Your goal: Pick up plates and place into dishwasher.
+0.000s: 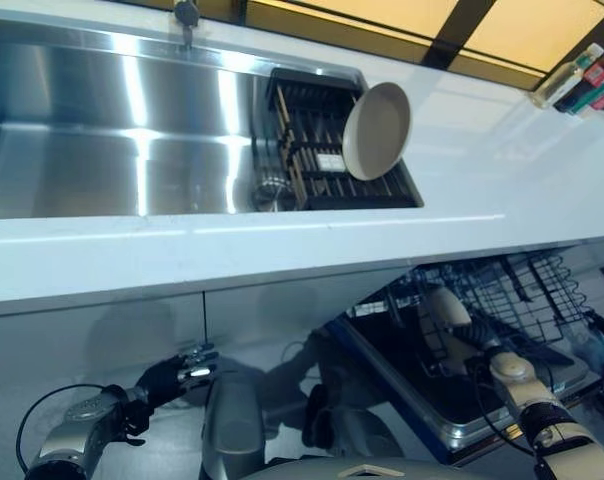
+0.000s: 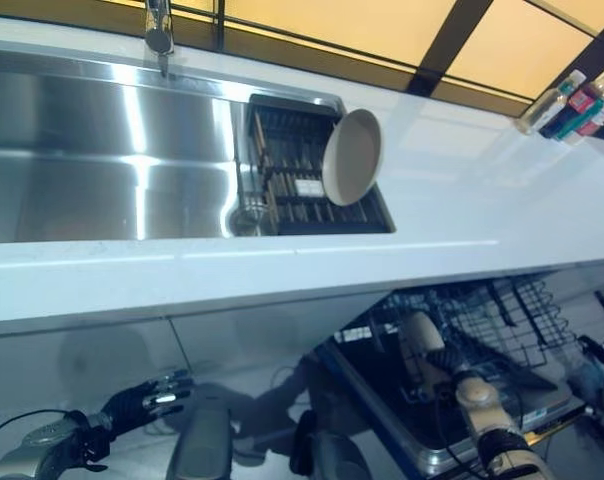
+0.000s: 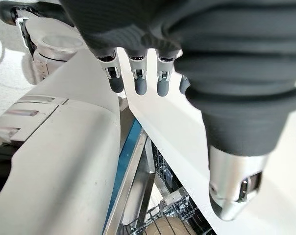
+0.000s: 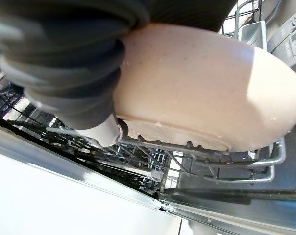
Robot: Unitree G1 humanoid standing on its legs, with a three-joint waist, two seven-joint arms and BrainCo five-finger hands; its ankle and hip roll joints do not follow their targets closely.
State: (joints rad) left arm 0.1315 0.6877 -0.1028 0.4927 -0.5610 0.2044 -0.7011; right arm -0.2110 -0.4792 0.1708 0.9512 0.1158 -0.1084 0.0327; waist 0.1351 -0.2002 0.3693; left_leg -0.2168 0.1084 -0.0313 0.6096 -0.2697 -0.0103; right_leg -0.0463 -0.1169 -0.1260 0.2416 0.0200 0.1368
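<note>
- Right hand (image 4: 84,73): grips a beige plate (image 4: 207,93), thumb curled against its rim, with the plate's lower edge in the dishwasher rack (image 1: 512,300).
- Left hand (image 1: 177,375): low beside the cabinet, holding nothing, fingers (image 3: 138,78) relaxed.
- Second plate (image 1: 376,130): stands on edge in the black drying rack (image 1: 312,150) in the sink (image 1: 112,130).

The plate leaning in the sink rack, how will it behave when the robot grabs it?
The plate looks like rigid glazed ceramic, so probably stiff, fairly heavy and breakable if knocked on the rack. Its smooth, shiny surface may be slippery. It stands tilted on edge, so a push could likely tip it over or make it roll.
</note>
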